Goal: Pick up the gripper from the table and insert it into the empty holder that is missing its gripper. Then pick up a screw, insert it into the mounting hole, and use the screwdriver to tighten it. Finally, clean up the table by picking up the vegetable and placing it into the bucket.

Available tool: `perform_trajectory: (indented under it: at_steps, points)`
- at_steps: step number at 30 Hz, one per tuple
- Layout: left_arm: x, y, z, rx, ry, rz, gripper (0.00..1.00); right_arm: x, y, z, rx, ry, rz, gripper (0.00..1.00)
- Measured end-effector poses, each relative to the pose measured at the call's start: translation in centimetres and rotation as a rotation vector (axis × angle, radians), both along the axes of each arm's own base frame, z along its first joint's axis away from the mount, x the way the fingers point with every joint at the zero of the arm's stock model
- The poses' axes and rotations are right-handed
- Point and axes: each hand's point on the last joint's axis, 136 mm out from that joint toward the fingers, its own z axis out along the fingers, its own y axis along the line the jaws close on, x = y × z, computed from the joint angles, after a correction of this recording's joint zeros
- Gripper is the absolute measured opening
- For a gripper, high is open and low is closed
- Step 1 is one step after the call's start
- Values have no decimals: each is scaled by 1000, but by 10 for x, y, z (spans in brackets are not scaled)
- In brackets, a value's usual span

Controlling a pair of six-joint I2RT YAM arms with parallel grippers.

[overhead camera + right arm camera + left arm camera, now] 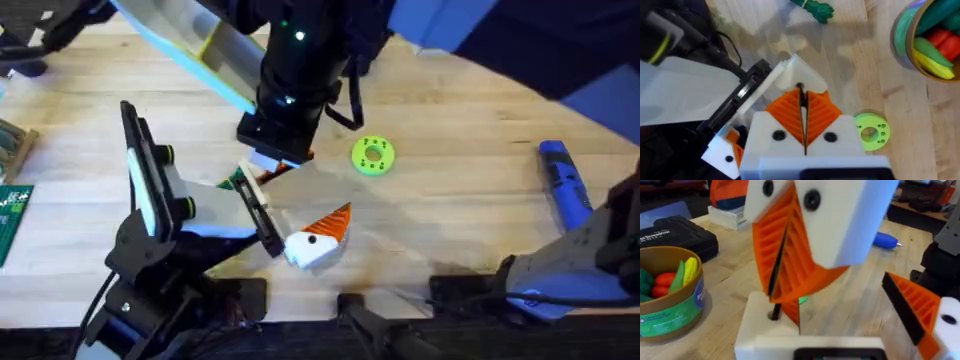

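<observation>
Screwdriver (562, 185) was seen lying on the table (460, 200) at the right, well apart from the green disc (373, 155) with its small holes. The right gripper (801, 92) was pointed down with its orange pads pressed together, just beside one white finger of the left gripper (298, 205), whose fingers were spread wide. The vegetable (815, 9) was left on the wood, outside the bucket (670, 305).

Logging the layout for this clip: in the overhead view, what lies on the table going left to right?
Green circuit board at the left edge → green vegetable near the middle → lime-green disc → blue screwdriver at the right.
</observation>
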Motion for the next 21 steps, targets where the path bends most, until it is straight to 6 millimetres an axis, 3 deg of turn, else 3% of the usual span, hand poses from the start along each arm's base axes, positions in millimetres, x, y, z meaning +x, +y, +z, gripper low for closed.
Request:
perform_trajectory:
  at_steps: [21]
  points:
    - [0,0,0,0,0,0,986,-1,4,-1,-1,1,7,7]
